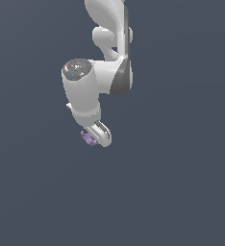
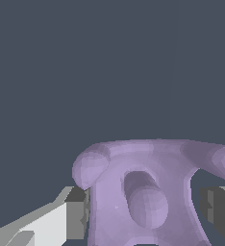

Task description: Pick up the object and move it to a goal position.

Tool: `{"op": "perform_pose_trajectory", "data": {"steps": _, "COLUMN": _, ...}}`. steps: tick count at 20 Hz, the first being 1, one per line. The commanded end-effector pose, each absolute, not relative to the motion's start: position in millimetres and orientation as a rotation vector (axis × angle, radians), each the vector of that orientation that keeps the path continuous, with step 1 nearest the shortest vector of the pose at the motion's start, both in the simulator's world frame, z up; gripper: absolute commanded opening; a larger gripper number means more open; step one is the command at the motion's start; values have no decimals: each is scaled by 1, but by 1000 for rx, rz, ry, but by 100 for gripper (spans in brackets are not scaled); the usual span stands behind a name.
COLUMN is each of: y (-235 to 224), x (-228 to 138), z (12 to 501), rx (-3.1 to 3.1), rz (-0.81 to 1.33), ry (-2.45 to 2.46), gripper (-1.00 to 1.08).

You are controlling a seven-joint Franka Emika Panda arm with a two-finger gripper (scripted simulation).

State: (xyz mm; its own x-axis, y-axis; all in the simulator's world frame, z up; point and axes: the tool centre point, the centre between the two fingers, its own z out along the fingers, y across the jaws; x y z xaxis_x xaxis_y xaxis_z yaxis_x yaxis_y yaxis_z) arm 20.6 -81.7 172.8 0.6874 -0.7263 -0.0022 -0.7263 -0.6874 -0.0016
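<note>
Pale purple, knobbly and rounded, the small object sits at the tip of the white robot arm, between the jaws of the white gripper; in the exterior view it is a small lilac blob peeking out on the exterior view's left of the nearer finger, with most of its body hidden behind that finger, so its shape cannot be read there; the wrist view fills that in, showing the object large and close, with a stubby rounded prong at one upper corner, a longer lobe running off the picture's edge at the other, and a central hollow holding a short rounded peg; its lower part is cut off by the frame; the gripper shows there only as two dark grey pads, one pad pressed against the object's side and backed by a pale grey finger, the other at the opposite flank with a thin dark sliver between it and the object, so contact on that side is hard to confirm; the jaws are clenched on the object; the background is a flat slate-grey in both views; the arm's upper links run out of the top of the exterior view.
</note>
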Motion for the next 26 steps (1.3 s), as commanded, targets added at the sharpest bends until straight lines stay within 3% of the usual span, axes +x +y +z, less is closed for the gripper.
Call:
{"op": "perform_pose_trajectory", "data": {"steps": 1, "y": -88, "x": 8, "z": 195, "rx": -2883, "rz": 2, "ry": 1241, "gripper": -100}}
{"op": "perform_pose_trajectory", "data": {"steps": 16, "y": -128, "x": -65, "z": 341, "rx": -2883, "rz": 1, "ry": 1243, "gripper": -100}}
{"op": "perform_pose_trajectory", "data": {"steps": 26, "y": -145, "x": -93, "z": 402, "rx": -2885, "rz": 1, "ry": 1243, "gripper": -100}}
